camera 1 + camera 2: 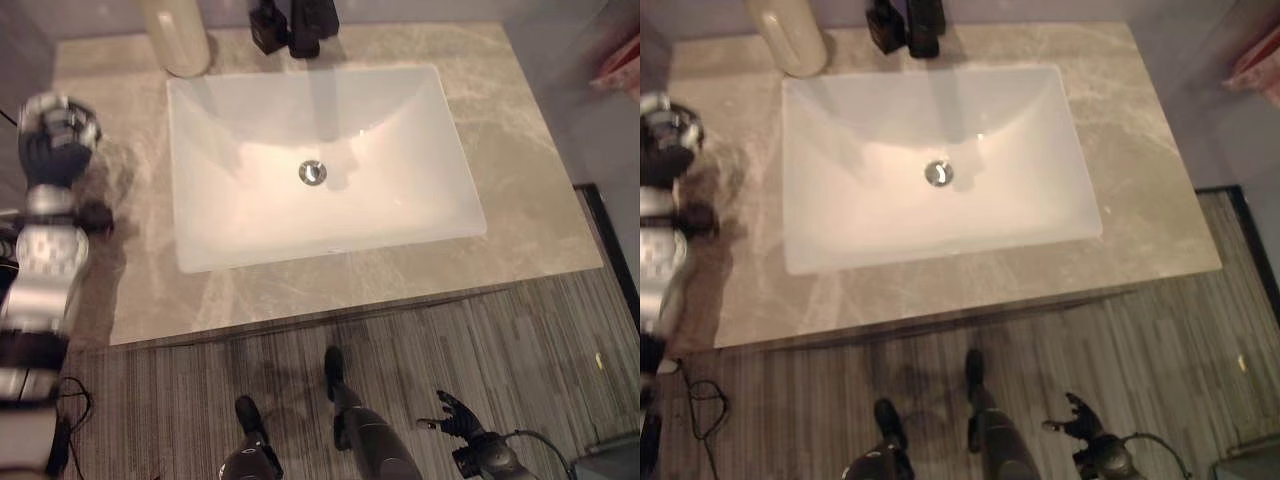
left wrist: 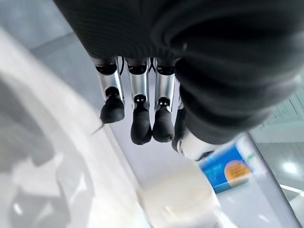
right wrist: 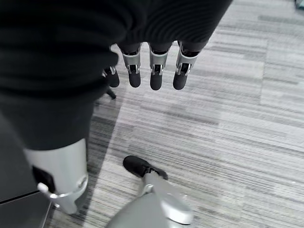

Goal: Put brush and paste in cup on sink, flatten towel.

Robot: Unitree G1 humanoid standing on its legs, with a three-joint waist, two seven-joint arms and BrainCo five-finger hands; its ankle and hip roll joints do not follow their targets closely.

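Right wrist view: robot hand [image 3: 152,71] open, empty.

Beige marble counter [image 1: 520,180] above grey striped plank floor [image 1: 520,350].

White sink [image 1: 210,240] with a silver drain [image 1: 313,172], set in a beige veined marble counter [image 1: 520,180]. Black tap [image 1: 300,25] far, cream cup [image 1: 178,38] far left. Grey striped floor [image 1: 520,340] near.
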